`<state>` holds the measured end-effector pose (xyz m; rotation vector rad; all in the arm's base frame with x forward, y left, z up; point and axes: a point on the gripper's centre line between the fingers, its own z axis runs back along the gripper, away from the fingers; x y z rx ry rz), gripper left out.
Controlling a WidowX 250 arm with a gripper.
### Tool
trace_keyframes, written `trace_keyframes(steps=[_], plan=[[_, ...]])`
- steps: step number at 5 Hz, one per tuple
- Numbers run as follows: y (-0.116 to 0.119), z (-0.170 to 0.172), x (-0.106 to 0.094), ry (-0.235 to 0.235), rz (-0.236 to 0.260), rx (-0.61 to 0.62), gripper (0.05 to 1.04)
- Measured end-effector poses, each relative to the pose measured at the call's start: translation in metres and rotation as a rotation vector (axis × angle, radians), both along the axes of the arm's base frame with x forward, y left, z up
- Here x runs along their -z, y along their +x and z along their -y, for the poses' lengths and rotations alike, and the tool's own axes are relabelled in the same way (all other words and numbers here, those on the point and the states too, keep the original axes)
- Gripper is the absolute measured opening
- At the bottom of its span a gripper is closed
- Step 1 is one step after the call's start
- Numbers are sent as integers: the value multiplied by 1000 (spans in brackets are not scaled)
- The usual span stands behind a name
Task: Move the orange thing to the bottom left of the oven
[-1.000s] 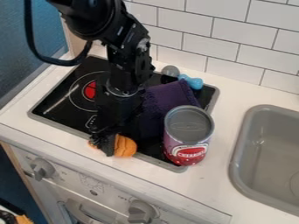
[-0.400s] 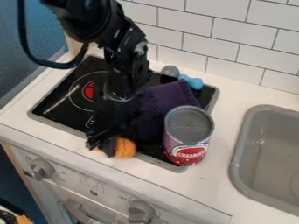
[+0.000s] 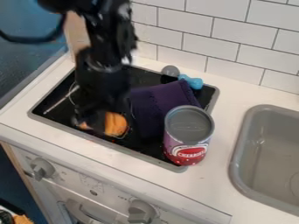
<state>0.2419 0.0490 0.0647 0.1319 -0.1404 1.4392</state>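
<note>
A kitchen — black cooktop (image 3: 140,144) and grey sink (image 3: 238,153) in a white counter (image 3: 204,186), tiled wall (image 3: 225,37), 2 knobs (image 3: 140,211) below.

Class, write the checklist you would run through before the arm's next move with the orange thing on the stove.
1. Orange rounded object locatable: ok, though the black tool partly covers it.
2. Object firmly held by the tool: ok.
3. Object raised off the black glass stovetop: cannot tell.
4. Object at the stovetop's bottom left corner: not ok; it is near the front edge, to the right of that corner in the view.
5. Purple cloth and red-and-purple metal can out of the way: ok; both are right of the object, away from that corner.
</note>
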Motion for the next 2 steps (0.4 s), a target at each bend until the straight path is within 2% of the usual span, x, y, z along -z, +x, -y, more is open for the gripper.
trace_keyframes(steps=[1,2], plan=[[28,-30,-6,-12,56,-122,403],[58,-52,-7,-7,77,-187,403]])
